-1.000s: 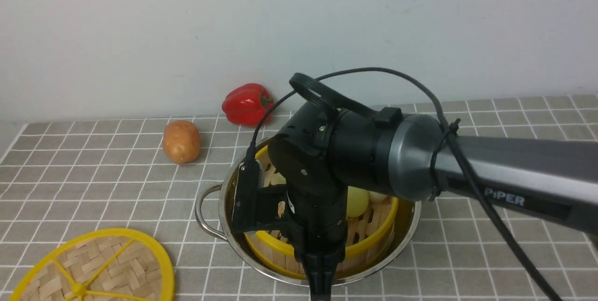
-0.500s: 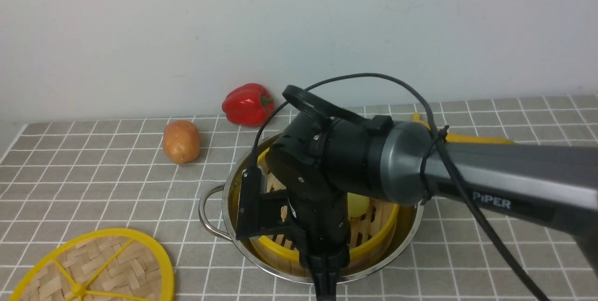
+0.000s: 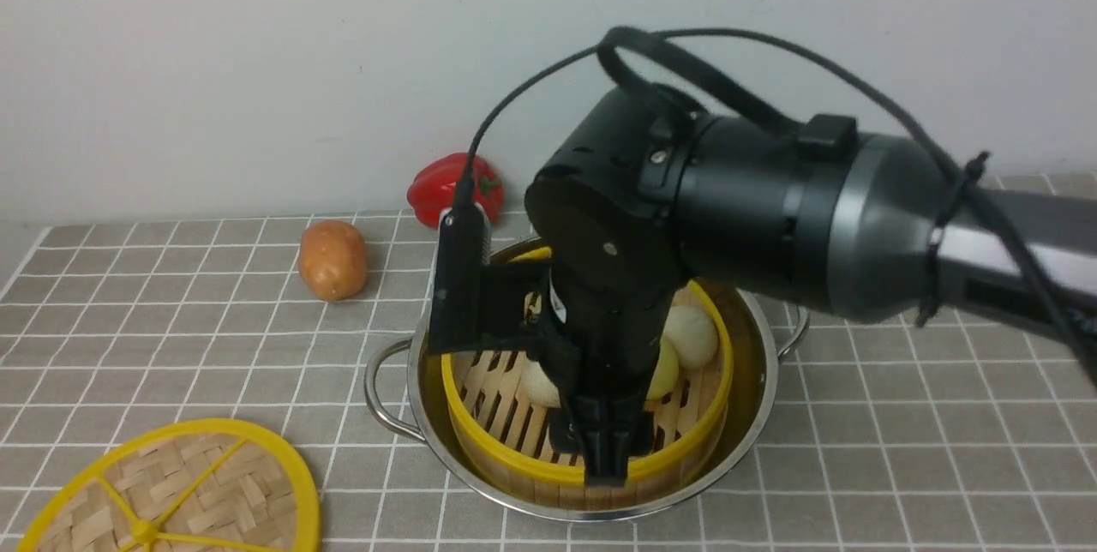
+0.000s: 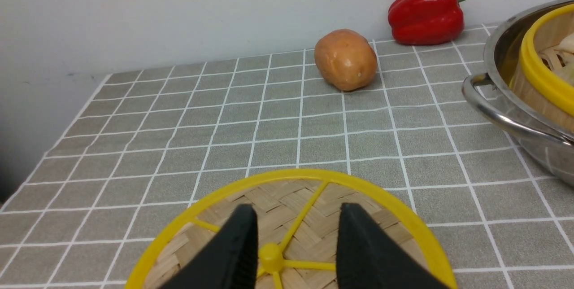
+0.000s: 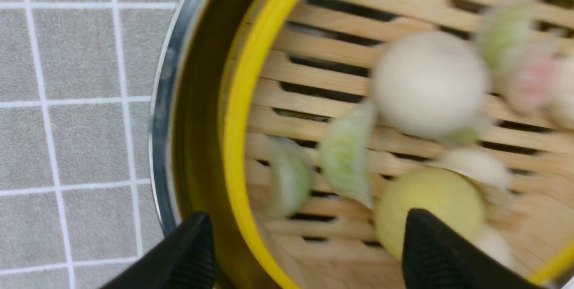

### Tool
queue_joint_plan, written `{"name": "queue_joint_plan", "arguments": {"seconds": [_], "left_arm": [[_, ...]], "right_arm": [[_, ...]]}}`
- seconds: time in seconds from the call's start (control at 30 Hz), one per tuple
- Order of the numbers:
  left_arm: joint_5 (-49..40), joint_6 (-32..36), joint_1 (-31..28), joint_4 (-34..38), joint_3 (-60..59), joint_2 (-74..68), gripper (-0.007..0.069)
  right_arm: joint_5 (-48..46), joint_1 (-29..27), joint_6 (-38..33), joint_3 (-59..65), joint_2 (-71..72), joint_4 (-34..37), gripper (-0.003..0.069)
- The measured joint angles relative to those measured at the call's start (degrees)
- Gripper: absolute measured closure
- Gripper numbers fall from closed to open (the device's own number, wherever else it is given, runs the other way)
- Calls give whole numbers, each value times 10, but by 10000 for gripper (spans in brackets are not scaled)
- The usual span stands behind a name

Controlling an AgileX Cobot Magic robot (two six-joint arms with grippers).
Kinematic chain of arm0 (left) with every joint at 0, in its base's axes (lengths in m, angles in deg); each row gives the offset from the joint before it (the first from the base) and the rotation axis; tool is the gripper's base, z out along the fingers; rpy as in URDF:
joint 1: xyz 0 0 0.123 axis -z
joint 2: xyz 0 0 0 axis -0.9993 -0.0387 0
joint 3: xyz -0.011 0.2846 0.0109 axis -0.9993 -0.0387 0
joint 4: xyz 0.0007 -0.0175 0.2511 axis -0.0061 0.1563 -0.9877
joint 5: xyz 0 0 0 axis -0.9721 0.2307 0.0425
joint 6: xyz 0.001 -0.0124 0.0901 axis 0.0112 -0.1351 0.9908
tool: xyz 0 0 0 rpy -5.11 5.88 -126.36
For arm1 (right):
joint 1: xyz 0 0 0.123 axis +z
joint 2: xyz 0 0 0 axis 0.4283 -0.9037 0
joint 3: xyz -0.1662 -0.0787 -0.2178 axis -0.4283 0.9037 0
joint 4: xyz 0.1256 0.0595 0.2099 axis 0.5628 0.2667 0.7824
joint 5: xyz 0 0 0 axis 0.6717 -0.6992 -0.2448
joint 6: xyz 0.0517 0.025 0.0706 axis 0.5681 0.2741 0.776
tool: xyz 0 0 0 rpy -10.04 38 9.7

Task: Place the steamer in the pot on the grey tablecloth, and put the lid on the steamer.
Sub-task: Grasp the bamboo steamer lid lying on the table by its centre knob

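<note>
Straddling steamer [image 5: 234, 145] rim, right gripper [image 5: 309, 253] wide

So the steamer [image 3: 514, 468], bamboo with yellow rims, is sitting upright inside the shiny steel pot [image 3: 752, 381], with a gap of bare pot wall around it. Pale buns and dumplings [image 3: 690, 335] lie on its slatted floor. The pot's on the grey tablecloth [image 3: 171, 346]. The woven lid [image 3: 176, 492] lies flat on the cloth, knob up, well off to the pot's left, nearer the robot.
</note>
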Motion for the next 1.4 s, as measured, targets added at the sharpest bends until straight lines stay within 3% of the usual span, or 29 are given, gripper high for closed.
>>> {"name": "queue_joint_plan", "arguments": {"seconds": [0.17,0.23,0.27,0.33,0.53,0.67,0.97,1.07,1.23,1.4], "left_arm": [[0,0,0,0,0,0,382],[0,0,0,0,0,0,382],[0,0,0,0,0,0,382],[0,0,0,0,0,0,382],[0,0,0,0,0,0,382],[0,0,0,0,0,0,382],[0,0,0,0,0,0,382],[0,0,0,0,0,0,382],[0,0,0,0,0,0,382],[0,0,0,0,0,0,382]], "right_arm": [[-1,0,80,0,78,-14,314],[-1,0,145,0,134,-18,503],[-1,0,150,0,138,-19,519],[-2,0,221,0,195,-27,657],[62,0,327,0,272,-34,673],[101,0,361,0,296,-24,671],[107,-11,367,21,311,-66,664],[161,-66,366,102,358,-56,658],[282,-250,367,318,496,22,650],[403,-429,370,535,636,40,642]]}}
